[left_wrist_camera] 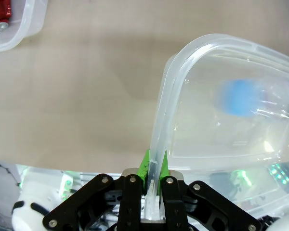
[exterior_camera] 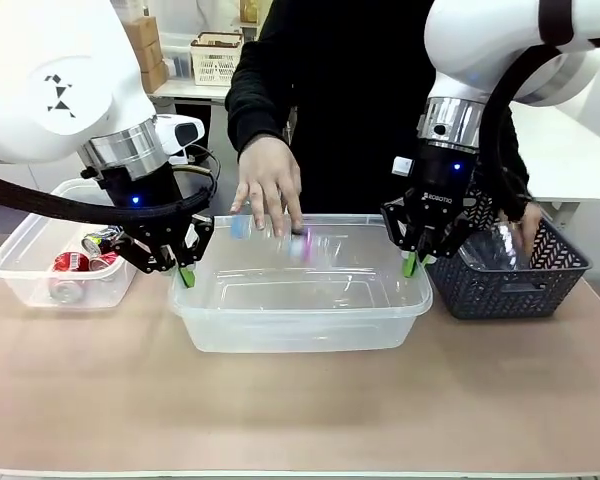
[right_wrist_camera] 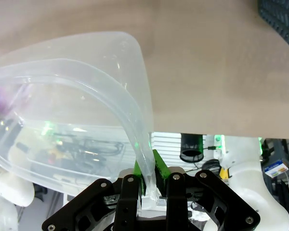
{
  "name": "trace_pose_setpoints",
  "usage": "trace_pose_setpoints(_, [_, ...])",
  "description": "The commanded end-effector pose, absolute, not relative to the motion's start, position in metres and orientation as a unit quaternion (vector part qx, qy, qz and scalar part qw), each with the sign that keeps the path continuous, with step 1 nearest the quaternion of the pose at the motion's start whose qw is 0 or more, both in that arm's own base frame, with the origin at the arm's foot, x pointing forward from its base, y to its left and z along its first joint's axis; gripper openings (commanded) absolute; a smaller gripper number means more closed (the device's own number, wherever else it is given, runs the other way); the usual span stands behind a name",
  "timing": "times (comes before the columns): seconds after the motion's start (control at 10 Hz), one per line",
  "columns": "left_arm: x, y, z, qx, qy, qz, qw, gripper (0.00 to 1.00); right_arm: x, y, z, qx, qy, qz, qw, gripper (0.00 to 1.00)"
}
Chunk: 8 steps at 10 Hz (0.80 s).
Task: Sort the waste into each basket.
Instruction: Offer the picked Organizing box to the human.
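Note:
A large see-through basket (exterior_camera: 300, 300) is held up over mid-table. My left gripper (exterior_camera: 185, 272) is shut on its left rim (left_wrist_camera: 156, 144), and my right gripper (exterior_camera: 412, 262) is shut on its right rim (right_wrist_camera: 142, 159). A person's hand (exterior_camera: 270, 190) hovers over the far wall, and a blurred clear bottle (exterior_camera: 280, 238) with a blue cap (left_wrist_camera: 241, 96) is just under it inside the basket. A second see-through basket (exterior_camera: 25, 275) at the left holds red and silver cans (exterior_camera: 80, 262).
A dark grey lattice basket (exterior_camera: 510, 285) stands at the right, close to my right gripper, with clear bottles in it and the person's other hand (exterior_camera: 528, 225) reaching in. Bare table lies in front of the baskets. A white crate (exterior_camera: 216, 58) sits far back.

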<state>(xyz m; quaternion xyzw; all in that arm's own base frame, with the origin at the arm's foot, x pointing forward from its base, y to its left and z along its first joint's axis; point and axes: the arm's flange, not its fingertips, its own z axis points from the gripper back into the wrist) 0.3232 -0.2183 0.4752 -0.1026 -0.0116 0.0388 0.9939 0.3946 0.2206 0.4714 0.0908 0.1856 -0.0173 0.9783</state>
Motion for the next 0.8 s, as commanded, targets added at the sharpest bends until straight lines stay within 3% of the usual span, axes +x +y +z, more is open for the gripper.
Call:
trace_pose_setpoints(0.0, [0.3218, -0.2154, 0.4775, -0.106, -0.016, 0.041, 0.993, 0.00, 0.3910, 0.2208, 0.4722, 0.095, 0.185, -0.019, 0.978, 0.00])
trace_pose_setpoints(0.7, [0.3218, -0.2154, 0.4775, -0.106, -0.016, 0.041, 0.993, 0.00, 0.3910, 0.2208, 0.4722, 0.095, 0.185, -0.019, 0.978, 0.00])
